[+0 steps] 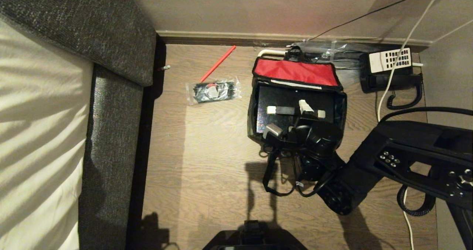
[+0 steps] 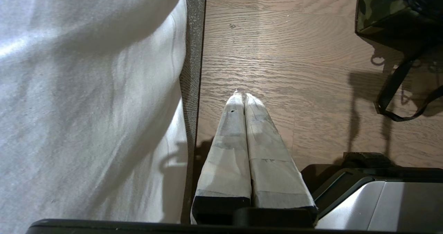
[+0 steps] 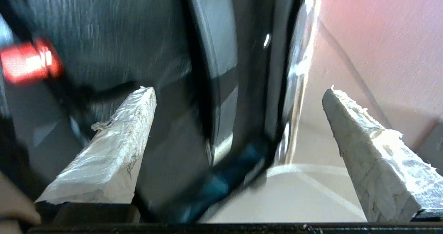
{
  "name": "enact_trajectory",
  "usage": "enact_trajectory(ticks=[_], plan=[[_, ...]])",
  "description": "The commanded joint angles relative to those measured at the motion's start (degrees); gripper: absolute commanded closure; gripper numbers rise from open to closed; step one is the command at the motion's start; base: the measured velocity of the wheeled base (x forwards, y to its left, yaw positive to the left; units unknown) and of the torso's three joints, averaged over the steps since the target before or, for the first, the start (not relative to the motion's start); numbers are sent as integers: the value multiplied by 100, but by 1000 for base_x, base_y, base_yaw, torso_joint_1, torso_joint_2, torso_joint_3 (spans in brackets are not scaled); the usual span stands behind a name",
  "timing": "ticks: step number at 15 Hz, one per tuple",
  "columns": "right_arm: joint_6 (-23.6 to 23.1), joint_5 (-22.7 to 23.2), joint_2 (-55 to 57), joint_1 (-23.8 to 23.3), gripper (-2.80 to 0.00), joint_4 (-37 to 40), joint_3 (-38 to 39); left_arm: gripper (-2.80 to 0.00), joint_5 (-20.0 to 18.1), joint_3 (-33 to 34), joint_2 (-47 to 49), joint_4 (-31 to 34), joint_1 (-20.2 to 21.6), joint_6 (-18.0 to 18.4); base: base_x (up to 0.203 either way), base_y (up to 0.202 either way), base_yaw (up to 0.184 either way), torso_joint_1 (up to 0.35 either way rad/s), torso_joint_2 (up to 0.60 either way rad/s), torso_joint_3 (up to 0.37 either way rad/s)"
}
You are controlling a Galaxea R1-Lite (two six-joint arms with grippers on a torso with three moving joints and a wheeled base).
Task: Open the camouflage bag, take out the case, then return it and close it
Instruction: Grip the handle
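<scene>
Floor scene. Right pincer (image 1: 295,118) reaches in from the near right over the bag's (image 1: 255,105) open mouth, wrist bent down, fingers (image 3: 117,144) spread wide, gripping nothing. One bag, red flap thrown back. One case (image 1: 281,100) flat inside it. Beyond: one packet (image 1: 213,91), one red stick (image 1: 218,63), one telephone (image 1: 390,70). Left pincer (image 2: 242,97) hangs shut beside the bed (image 2: 86,88).

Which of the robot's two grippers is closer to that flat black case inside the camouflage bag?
The right. The right gripper hangs directly over the flat black speckled case in the open green camouflage fabric bag, jaws wide apart. The left gripper is parked off to the side above the wooden floor, jaws shut.
</scene>
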Motion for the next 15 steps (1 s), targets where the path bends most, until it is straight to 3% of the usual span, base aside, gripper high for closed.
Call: enact_trajectory(ticks=[1, 6, 15], plan=[[-38, 306, -1, -74, -280, -51, -29, 0, -1, 9, 0, -8, 1, 0, 0, 0, 0, 0, 0, 0], [-222, 597, 135, -262, -280, -51, -118, 0, -1, 9, 0, -5, 1, 0, 0, 0, 0, 0, 0, 0], [-375, 571, 658, -326, -280, -51, -690, 0, -1, 9, -8, -8, 1, 0, 0, 0, 0, 0, 0, 0]])
